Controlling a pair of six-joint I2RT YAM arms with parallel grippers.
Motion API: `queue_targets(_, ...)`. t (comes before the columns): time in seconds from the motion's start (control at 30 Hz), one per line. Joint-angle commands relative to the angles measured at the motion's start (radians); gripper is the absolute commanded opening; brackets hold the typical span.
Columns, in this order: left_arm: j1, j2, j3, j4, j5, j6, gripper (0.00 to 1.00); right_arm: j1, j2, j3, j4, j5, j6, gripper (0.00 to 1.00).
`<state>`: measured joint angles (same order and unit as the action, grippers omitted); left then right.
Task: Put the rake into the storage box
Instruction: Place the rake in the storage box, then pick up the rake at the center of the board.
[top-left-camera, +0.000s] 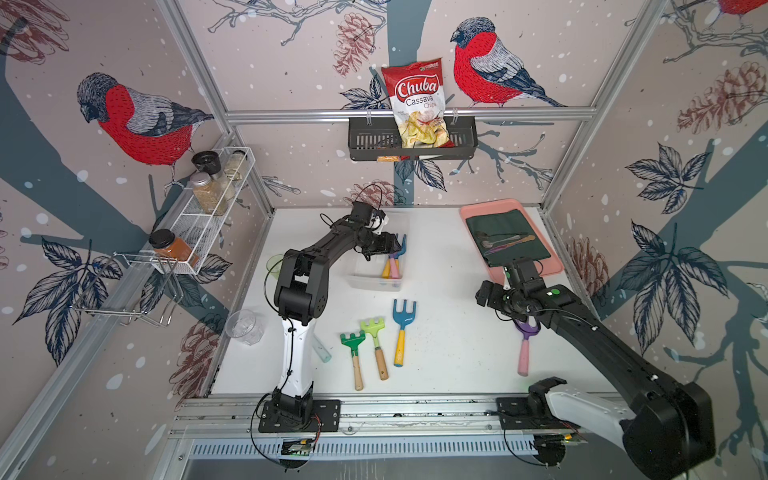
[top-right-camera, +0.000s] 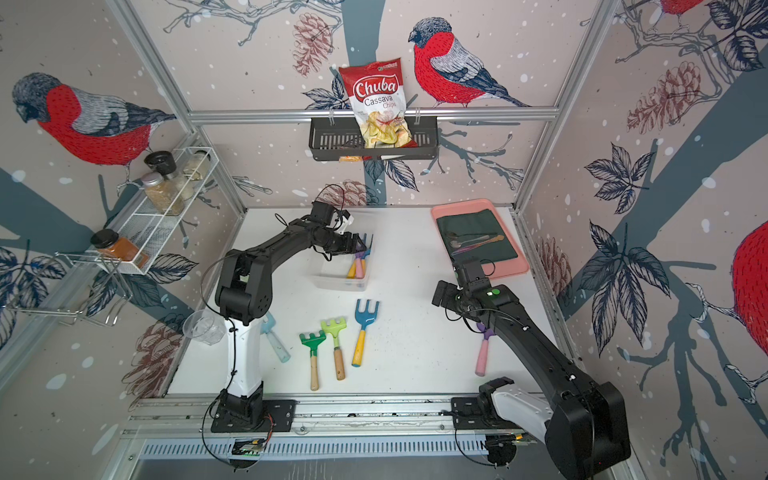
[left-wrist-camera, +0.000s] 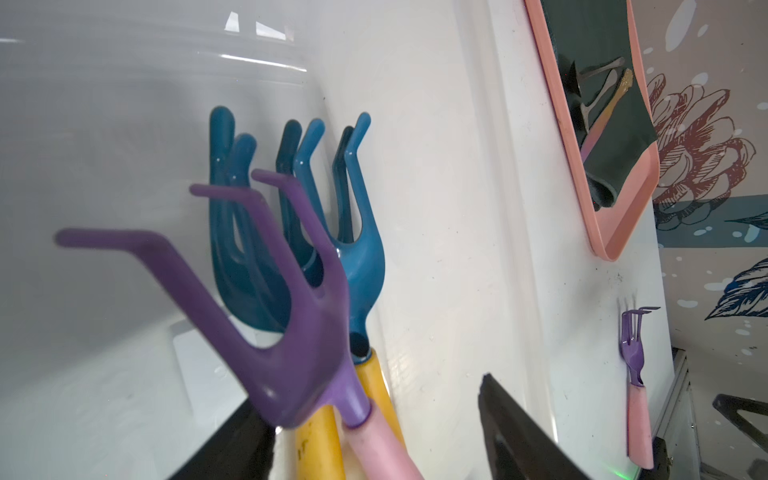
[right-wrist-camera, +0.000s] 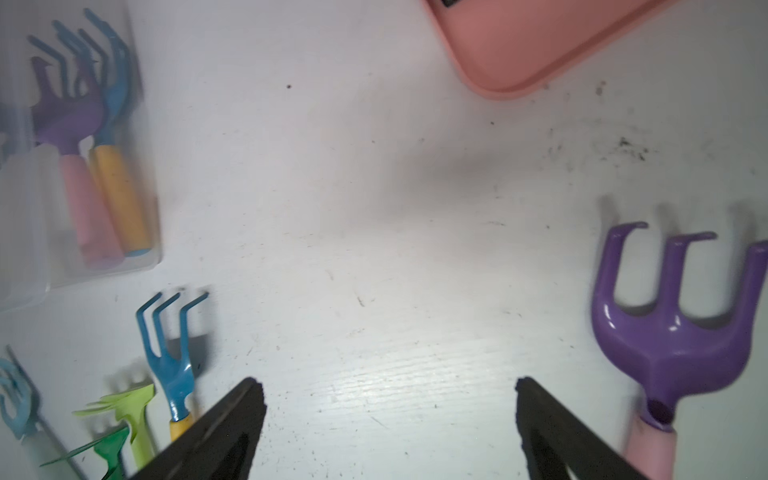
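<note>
L gripper (top-left-camera: 392, 246) hung over the box (top-left-camera: 370, 283), jaws wide either side of a purple rake (left-wrist-camera: 299, 332), not clamping it. That rake lay inside w/ two blue rakes (left-wrist-camera: 361, 266). Step in hand looked like the drop-off, prob. done. Mid-table, green rake (top-left-camera: 353, 345), lime rake (top-left-camera: 374, 332) & 3rd blue rake (top-left-camera: 403, 320) lay loose. R gripper (right-wrist-camera: 388, 386) was wide & empty, just beside a 2nd purple rake (right-wrist-camera: 673, 345) on the table. Next: L arm lifts clear; R must centre over the pink handle before closing.
</note>
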<state>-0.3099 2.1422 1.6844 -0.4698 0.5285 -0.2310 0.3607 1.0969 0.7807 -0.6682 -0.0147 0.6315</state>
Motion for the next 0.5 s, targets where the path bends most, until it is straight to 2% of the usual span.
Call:
queue_targets(0.0,-0.008,-0.053,-0.030,0.035,-0.062,-0.047,0.82,-0.038,-0.027,-0.032,-0.042,0.058,0.032,1.00)
queue_targets(0.03,-0.008,-0.068,-0.042,0.026,-0.078,-0.056,0.85,-0.058,-0.038,-0.047,-0.048,0.067,0.038,1.00)
queue_targets(0.17,-0.008,-0.104,-0.068,0.006,-0.107,-0.085,0.86,-0.106,-0.049,-0.110,-0.080,0.114,0.074,1.00)
queue_targets(0.27,-0.011,-0.131,-0.086,-0.005,-0.117,-0.100,0.90,-0.105,-0.016,-0.093,-0.120,0.160,0.115,1.00)
queue_targets(0.47,-0.020,-0.229,-0.154,0.036,-0.090,-0.164,0.90,-0.100,0.081,-0.077,-0.191,0.300,0.206,1.00)
